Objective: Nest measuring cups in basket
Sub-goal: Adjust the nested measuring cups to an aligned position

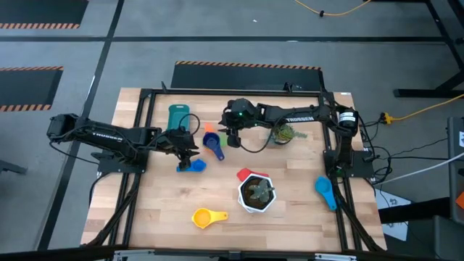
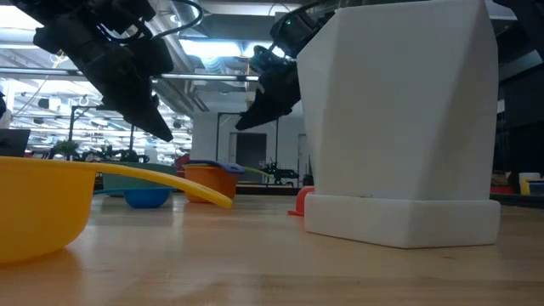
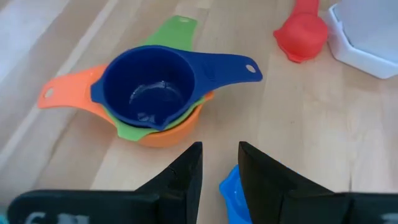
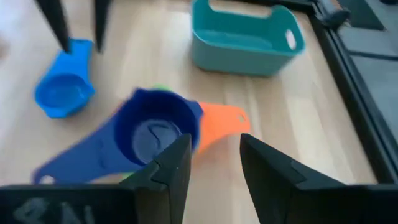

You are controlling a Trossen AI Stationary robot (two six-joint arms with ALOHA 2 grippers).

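Over the wooden table (image 1: 156, 210), both arms hang above the cups, holding nothing.

Furthest left, the left gripper (image 1: 190, 154) hovers with its fingers (image 3: 186, 174) spread and empty, just above a blue cup (image 1: 193, 166) that lies alone on the wood. Behind it, by the far edge, stands the teal basket (image 4: 244, 38), with no cup in it. Next comes a nested stack: the dark blue cup (image 3: 149, 87) sits inside the green cup (image 3: 168, 37), which sits in the orange cup (image 3: 74, 99). The right gripper (image 1: 233, 136) hovers right beside that stack, fingers (image 4: 171, 168) parted and bare. Nearer me, a yellow cup (image 1: 206, 217) lies apart; the red cup (image 1: 244, 174) touches the white pot (image 1: 257, 194). Far right lies a light blue cup (image 1: 325, 191).
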